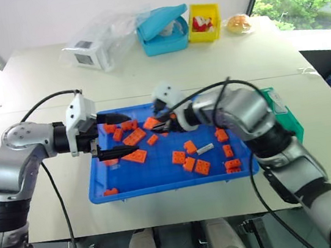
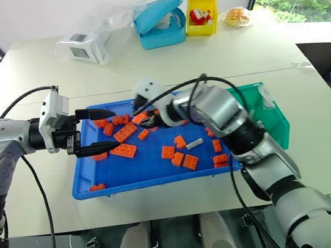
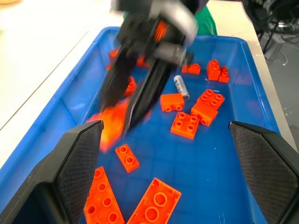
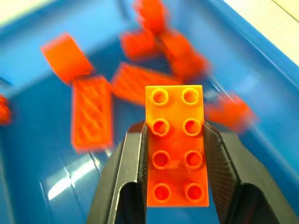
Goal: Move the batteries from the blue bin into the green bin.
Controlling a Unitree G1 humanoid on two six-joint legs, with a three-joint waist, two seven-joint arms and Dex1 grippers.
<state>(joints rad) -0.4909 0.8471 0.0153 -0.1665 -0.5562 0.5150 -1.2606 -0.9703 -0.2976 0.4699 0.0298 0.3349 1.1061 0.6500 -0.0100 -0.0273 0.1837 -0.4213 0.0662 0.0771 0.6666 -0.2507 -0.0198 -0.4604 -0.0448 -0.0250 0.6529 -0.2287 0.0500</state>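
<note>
The pale tabletop (image 1: 37,86) carries the blue bin (image 1: 161,183), a wide shallow tray near its front edge, scattered with orange bricks (image 1: 202,167). Just beside the tray's right end stands the green bin (image 2: 276,122), smaller and deeper, touching or nearly touching the blue rim. At the far side of the tabletop sit a clear plastic bag with a white box (image 1: 96,47), a light-blue lidded box (image 1: 163,30) and a yellow bin (image 1: 204,22). The left gripper (image 1: 113,134) hangs level over the tray's left part, its jaws wide and empty. The right gripper (image 4: 175,140) reaches over the tray's far middle, jaws closed on an orange eight-stud brick (image 4: 176,144). One battery (image 1: 205,149), a small silver cylinder, lies flat on the tray floor right of centre, among the bricks, apart from both grippers
</note>
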